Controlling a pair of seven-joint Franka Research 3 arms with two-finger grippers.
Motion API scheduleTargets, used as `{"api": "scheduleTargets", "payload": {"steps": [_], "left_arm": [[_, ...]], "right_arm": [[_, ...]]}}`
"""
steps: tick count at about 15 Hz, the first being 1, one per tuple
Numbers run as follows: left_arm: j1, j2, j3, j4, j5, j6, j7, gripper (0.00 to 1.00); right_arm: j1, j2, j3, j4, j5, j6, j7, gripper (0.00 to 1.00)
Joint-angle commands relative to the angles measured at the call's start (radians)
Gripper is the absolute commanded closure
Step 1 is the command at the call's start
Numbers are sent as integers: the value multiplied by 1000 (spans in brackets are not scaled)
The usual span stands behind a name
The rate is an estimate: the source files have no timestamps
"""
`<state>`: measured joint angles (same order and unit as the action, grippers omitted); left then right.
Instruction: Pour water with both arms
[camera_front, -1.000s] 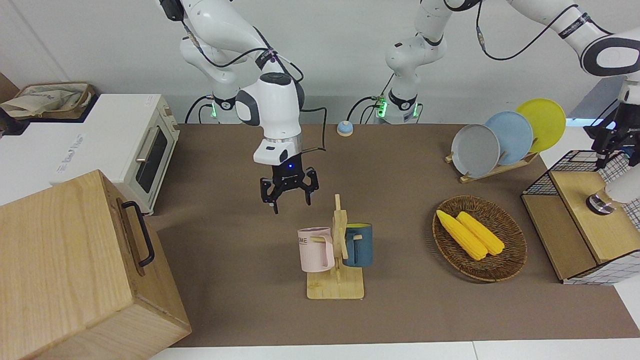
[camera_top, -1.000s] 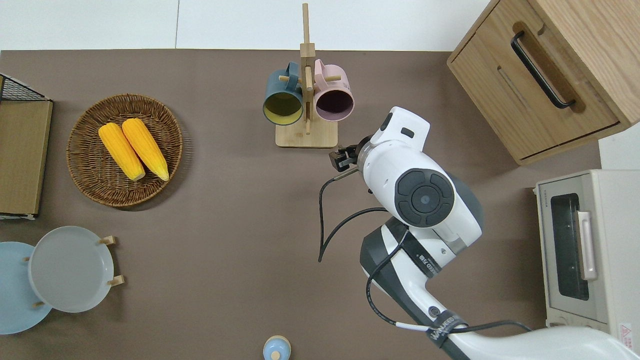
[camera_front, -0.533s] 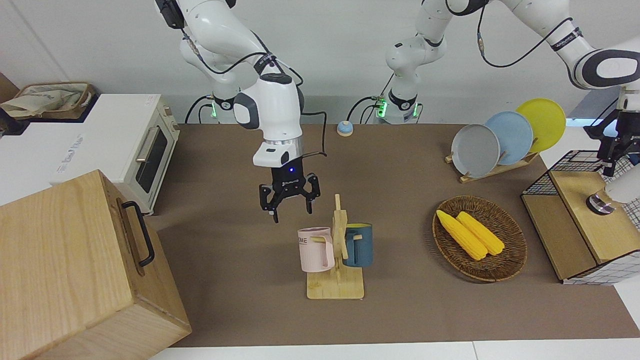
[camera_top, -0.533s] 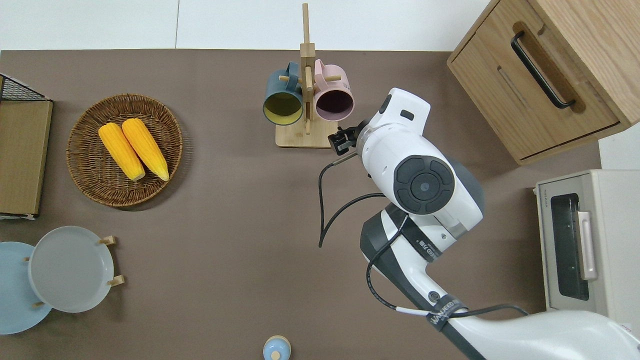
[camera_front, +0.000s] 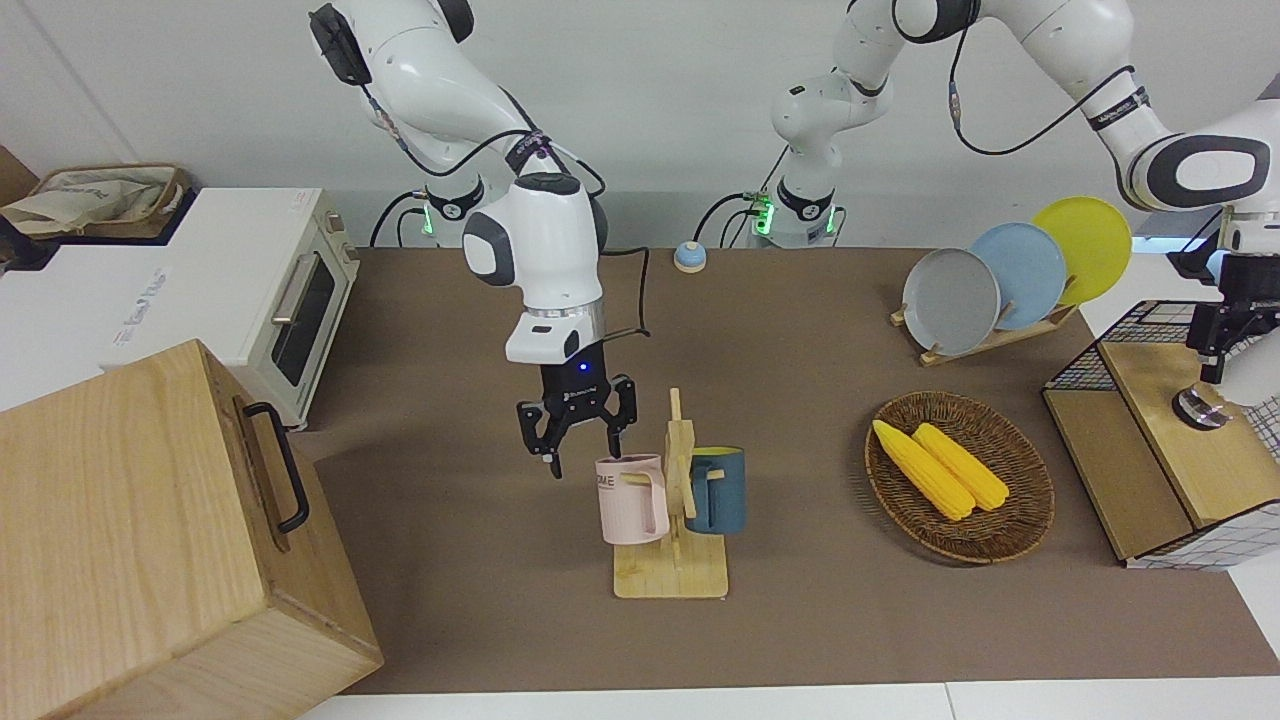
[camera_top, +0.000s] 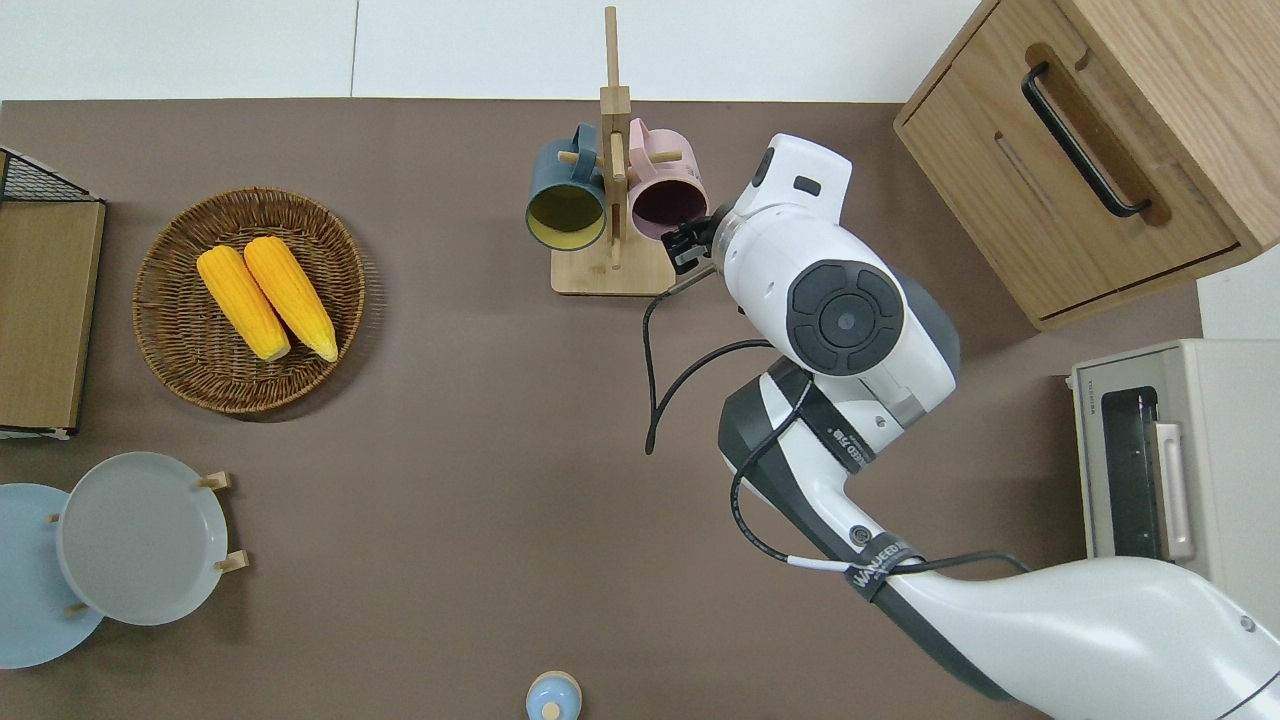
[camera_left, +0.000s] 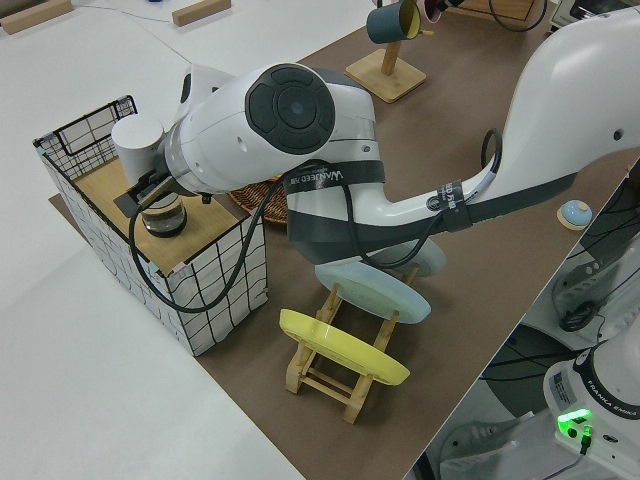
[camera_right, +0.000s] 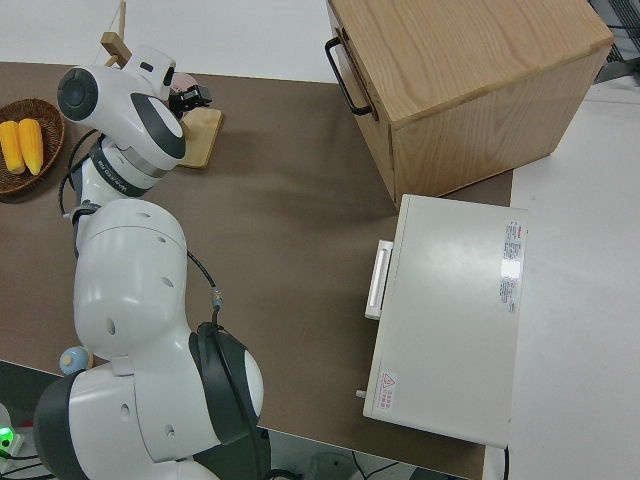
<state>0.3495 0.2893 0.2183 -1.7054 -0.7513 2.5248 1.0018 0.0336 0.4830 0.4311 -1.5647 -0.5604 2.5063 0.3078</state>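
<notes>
Hovering right gripper (camera_front: 578, 440) with fingers spread wide, holding nothing, at the open mouth of the pink mug (camera_front: 631, 497). Hanging alongside the blue mug (camera_front: 716, 490) on the wooden mug rack (camera_front: 672, 570), at 12 o'clock in the overhead view. Reaching with left gripper (camera_front: 1222, 330) over the wire basket (camera_front: 1150, 325) toward a metal-lidded container (camera_front: 1203, 408); fingers fully open. Judging step: picking up a cup. Next: lowering onto the pink rim, closing, lifting off the peg.
</notes>
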Motion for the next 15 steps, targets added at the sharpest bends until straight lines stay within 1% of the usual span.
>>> {"api": "scheduleTargets", "payload": {"steps": [1,2,3,4,5,6,7,9,10,11,12,13,14,15], "left_arm": [[6,37,-10,36,-31,23,29,7],[8,40,-11,39,-30,23,29,9],[8,44,-11,44,-31,23,35,9],[12,45,-11,46,-31,23,41,13],[20,45,-13,46,-31,23,43,44],[22,47,-17,46,-31,23,43,109],[22,47,-19,46,-34,23,40,277],[23,48,-17,46,-52,22,40,674],[23,48,-17,46,-54,22,37,809],[23,50,-17,46,-56,22,34,939],[23,48,-17,46,-54,22,32,999],[23,48,-17,46,-54,22,32,1000],[23,48,-17,46,-54,22,31,1000],[23,48,-17,46,-53,22,31,1000]], "right_arm": [[2,49,8,67,-24,5,-48,372],[12,58,8,95,-24,-3,-68,423],[20,65,8,107,-23,-13,-73,475],[20,66,8,110,-23,-17,-75,535],[20,68,8,111,-23,-17,-75,590],[20,68,8,111,-23,-17,-75,655],[22,68,8,111,-21,-17,-73,718],[22,68,8,111,-21,-18,-73,787],[22,68,8,111,-21,-18,-75,827],[23,68,8,111,-21,-18,-75,846],[23,68,8,111,-21,-17,-75,848],[23,68,8,111,-23,-18,-76,848],[22,68,8,111,-24,-18,-87,875],[22,69,6,111,-24,-18,-113,958]]}}
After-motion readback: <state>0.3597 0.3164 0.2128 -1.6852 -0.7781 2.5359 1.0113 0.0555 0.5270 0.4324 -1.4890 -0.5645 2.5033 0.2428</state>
